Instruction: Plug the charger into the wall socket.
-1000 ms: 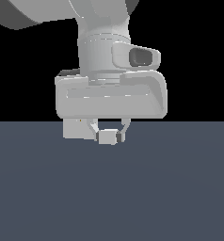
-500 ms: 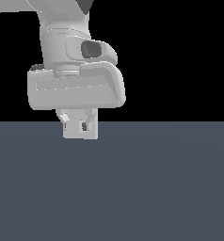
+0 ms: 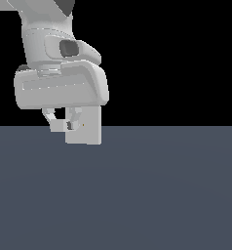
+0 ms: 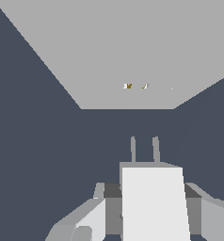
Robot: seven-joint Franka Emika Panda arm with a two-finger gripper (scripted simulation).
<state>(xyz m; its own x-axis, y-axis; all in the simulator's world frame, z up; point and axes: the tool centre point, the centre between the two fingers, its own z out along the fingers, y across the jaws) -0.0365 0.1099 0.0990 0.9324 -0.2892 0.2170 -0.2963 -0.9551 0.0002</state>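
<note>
The wall socket [image 3: 86,128] is an upright light-grey square plate with a tiny yellowish mark, standing on the dark floor below the hand. My gripper [image 3: 63,125] is at the plate's edge on the exterior view's left, shut on the charger [image 3: 57,126], a small light-grey block. In the wrist view the charger [image 4: 154,202] sits between my fingers [image 4: 88,219], and its two thin prongs [image 4: 144,149] point toward the wall socket [image 4: 123,47]. Two small yellowish marks [image 4: 128,86] show on the plate. A gap of dark floor shows between prongs and plate.
The dark blue-grey floor [image 3: 152,195] stretches flat around the plate. My arm's bulky white hand [image 3: 62,88] hides the plate's top edge in the exterior view.
My hand has swung toward the exterior view's left and turned, carrying the charger from the plate's right side to its left edge. The plate has stayed in place.
</note>
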